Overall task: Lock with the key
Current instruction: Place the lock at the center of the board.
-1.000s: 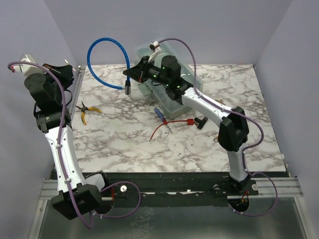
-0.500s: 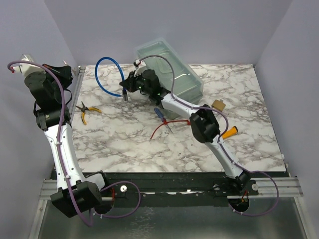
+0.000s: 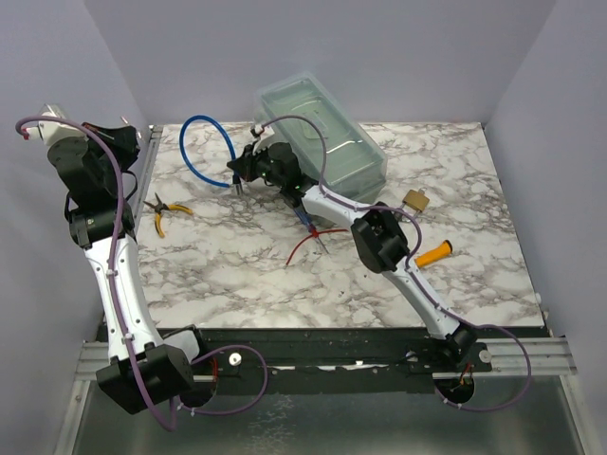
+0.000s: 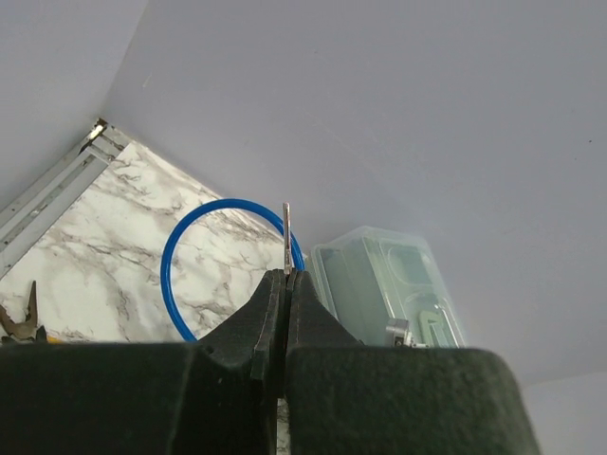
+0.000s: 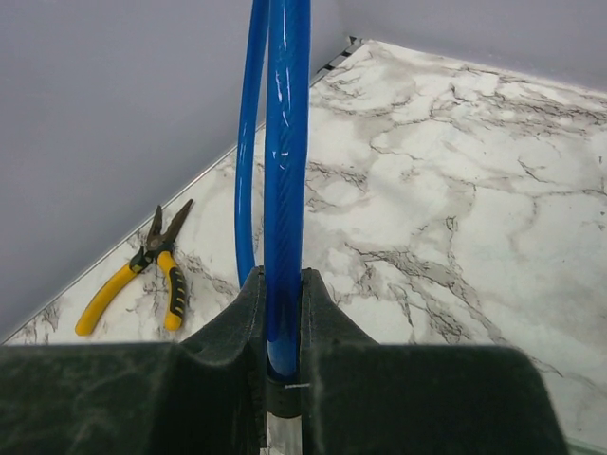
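one small squarish brass-gold padlock (image 3: pixel 414 202) near clear box (image 3: pixel 327 109).

Plastic box (image 3: pixel 327 128) on the table's (image 3: pixel 237 275) far edge — padlock (image 3: pixel 415 200) before it, rightward; tool handle (image 3: pixel 433 254) nearer still; cable loop (image 3: pixel 185 142) to its left; pliers (image 3: pixel 163 210) farther left.

Robotics lab test cell: plain lilac panels (image 3: pixel 541 76) enclose your marble-patterned table (image 3: pixel 237 275); an aluminium rail (image 3: pixel 531 353) carries both arm bases; pliers (image 3: pixel 163 210) lie near your right gripper (image 3: pixel 242 173).
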You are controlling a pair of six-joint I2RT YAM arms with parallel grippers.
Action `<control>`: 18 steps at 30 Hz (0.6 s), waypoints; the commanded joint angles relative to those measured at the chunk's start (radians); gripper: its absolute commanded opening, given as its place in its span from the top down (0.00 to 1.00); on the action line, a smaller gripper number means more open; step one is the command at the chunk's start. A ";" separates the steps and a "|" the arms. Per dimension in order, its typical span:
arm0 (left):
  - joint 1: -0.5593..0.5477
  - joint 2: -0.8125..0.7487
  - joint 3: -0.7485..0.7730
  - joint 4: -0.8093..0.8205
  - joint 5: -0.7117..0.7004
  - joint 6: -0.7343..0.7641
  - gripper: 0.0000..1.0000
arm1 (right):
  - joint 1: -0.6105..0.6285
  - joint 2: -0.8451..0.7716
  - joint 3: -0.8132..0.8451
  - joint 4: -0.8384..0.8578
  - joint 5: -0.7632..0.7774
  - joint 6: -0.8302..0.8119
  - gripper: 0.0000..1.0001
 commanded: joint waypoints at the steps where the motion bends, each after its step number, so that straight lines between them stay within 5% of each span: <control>1: 0.009 -0.001 -0.018 -0.010 0.022 -0.005 1.00 | 0.014 0.013 0.061 0.102 0.028 -0.013 0.90; 8: 0.010 0.008 -0.011 -0.009 0.031 0.007 1.00 | 0.015 0.016 0.097 0.117 0.043 -0.028 0.52; 18: 0.009 0.092 0.020 -0.013 0.096 0.099 1.00 | 0.015 -0.096 0.052 0.176 -0.052 -0.062 0.47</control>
